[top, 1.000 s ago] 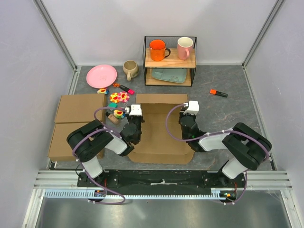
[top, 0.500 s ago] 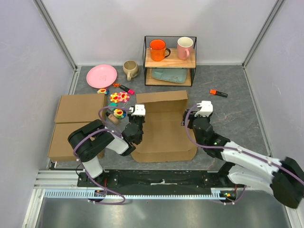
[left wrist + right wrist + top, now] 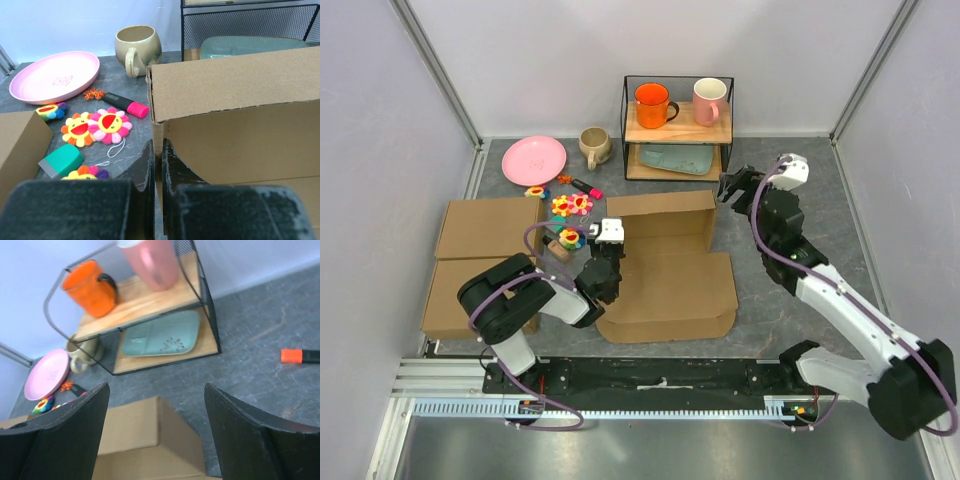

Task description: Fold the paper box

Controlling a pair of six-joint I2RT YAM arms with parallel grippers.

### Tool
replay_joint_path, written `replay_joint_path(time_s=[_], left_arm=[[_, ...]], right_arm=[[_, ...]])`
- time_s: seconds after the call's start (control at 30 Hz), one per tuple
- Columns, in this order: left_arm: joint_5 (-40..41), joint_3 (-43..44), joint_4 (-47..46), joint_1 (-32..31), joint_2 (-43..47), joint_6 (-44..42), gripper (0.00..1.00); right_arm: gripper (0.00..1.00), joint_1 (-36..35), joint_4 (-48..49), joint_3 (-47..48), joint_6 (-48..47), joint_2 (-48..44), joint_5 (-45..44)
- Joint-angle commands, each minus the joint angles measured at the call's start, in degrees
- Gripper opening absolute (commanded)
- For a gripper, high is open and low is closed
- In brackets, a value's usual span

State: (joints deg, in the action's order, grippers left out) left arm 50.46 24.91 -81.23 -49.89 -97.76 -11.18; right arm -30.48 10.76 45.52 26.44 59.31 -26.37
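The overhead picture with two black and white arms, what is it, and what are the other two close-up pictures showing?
Those are two robot arms bolted at the near edge of a table, seen from above. The close-ups come from a camera on each wrist. The left gripper is shut, pinching a side edge of the paper box, whose back flap stands up. The right gripper hangs open and empty near the wire shelf with an orange mug and a pink mug. Also there: a pink plate, a beige mug, plush flowers, an orange marker, two flat brown boxes.
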Motion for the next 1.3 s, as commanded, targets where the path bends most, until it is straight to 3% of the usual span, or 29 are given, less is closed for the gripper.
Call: replay_joint_path(time_s=[0.0,0.23,0.5,0.63,0.77,0.87,1.13,1.27], left_arm=[[1.05,-1.7,5.29,0.05,1.78,5.64,0.02],[0.7,-2.58,9.86,0.05,3.18,9.68,0.02],[0.61,-2.49,13.02,-0.12,4.24,10.39,0.06],[-3.15,-2.84,19.26,-0.3,8.62,13.8,0.24],[-7.82,-2.76,28.39,-0.38,15.12,17.06,0.5],[-10.55,-1.79,37.35,-0.38,20.92,18.73,0.6],[-20.75,-1.09,60.19,-0.47,47.08,23.73,0.61],[-21.89,-0.21,61.28,0.14,56.0,27.08,0.52]], right_arm=[[0.83,6.83,4.53,1.33,6.08,7.81,15.55],[0.81,8.42,11.38,-2.27,8.28,13.11,19.16],[0.77,8.59,12.79,-4.73,7.67,17.42,20.31],[0.75,9.3,13.84,-7.19,7.75,17.68,20.39],[0.74,9.56,13.93,-7.55,7.75,18.38,20.39],[0.74,9.65,13.85,-7.28,7.58,18.65,20.22],[0.74,9.65,13.67,-7.11,7.05,19.35,20.39],[0.74,9.65,14.02,-7.02,7.23,19.97,20.66]])
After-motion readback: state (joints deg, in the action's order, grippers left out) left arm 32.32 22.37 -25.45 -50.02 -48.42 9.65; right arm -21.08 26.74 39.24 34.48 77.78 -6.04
